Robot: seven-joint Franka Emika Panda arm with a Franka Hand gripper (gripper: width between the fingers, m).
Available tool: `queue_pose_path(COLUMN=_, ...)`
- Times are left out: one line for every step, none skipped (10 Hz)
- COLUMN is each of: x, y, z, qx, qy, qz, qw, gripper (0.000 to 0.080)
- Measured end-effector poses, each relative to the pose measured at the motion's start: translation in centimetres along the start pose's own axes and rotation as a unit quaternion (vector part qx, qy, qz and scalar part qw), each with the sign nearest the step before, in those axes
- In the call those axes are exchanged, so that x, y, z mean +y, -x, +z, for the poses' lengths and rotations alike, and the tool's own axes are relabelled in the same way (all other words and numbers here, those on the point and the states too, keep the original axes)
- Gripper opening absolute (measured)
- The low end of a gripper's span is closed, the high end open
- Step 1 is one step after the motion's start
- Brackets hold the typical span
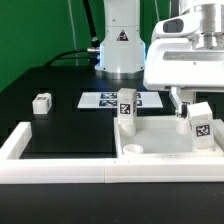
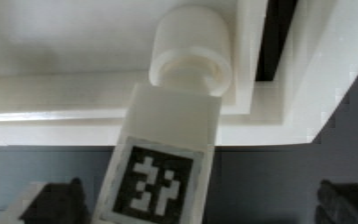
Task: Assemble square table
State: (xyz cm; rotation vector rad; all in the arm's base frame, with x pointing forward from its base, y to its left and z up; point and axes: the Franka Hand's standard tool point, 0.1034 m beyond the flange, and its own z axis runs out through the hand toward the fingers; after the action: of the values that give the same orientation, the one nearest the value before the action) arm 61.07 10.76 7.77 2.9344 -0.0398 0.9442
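Tool [image 2: 197, 203] released, jaws wide either side of the white tagged plastic leg block [image 2: 172, 120], which leans at the 4 o'clock corner of the white square rimmed plastic tray-top [image 1: 160, 150]. We judge it barely seated: it may topple, or a finger may clip it
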Motion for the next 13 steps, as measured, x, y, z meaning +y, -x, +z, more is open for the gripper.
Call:
queue_pose_path(x=0.0, y=0.0, z=0.0, qx=0.0, qy=0.0, qz=0.0, qw=1.0, gripper=0.0649)
queue_pose_path(x=0.0, y=0.0, z=0.0, qx=0.0, qy=0.0, qz=0.0, qw=1.0, gripper=0.0649)
queue_pose_path(x=0.1, y=0.0, z=0.0, qx=0.0, qy=0.0, qz=0.0, qw=1.0, gripper=0.0649)
queue_pose_path(x=0.4, y=-0.4, z=-0.4, qx=-0.016, qy=-0.003, qz=0.002, qw=1.0, gripper=0.0649)
queue_pose_path(x=1.0, y=-1.3, z=-1.1, qx=-0.026, qy=-0.007, qz=0.007, qw=1.0, gripper=0.0649)
queue_pose_path(x=1.3, y=-1.7, z=-1.2, qx=-0.033, qy=-0.008, qz=0.011, qw=0.999, gripper=0.0649)
queue_pose_path(x=1.0, y=-1.7, z=-0.9, qx=-0.062, qy=-0.015, qz=0.016, qw=0.998, gripper=0.0649)
queue_pose_path(x=1.1, y=-2.2, z=-0.8, qx=-0.07, qy=-0.019, qz=0.02, qw=0.997, gripper=0.0649)
queue_pose_path(x=1.3, y=-2.0, z=-0.4, qx=-0.118, qy=-0.029, qz=0.028, qw=0.992, gripper=0.0649)
queue_pose_path(x=1.6, y=-2.5, z=-0.2, qx=-0.176, qy=-0.039, qz=0.037, qw=0.983, gripper=0.0649)
queue_pose_path(x=2.1, y=-3.2, z=-0.3, qx=-0.206, qy=-0.042, qz=0.035, qw=0.977, gripper=0.0649)
queue_pose_path(x=2.6, y=-3.3, z=-0.3, qx=-0.235, qy=-0.046, qz=0.036, qw=0.97, gripper=0.0649)
queue_pose_path(x=2.8, y=-2.9, z=-0.7, qx=-0.298, qy=-0.049, qz=0.043, qw=0.952, gripper=0.0649)
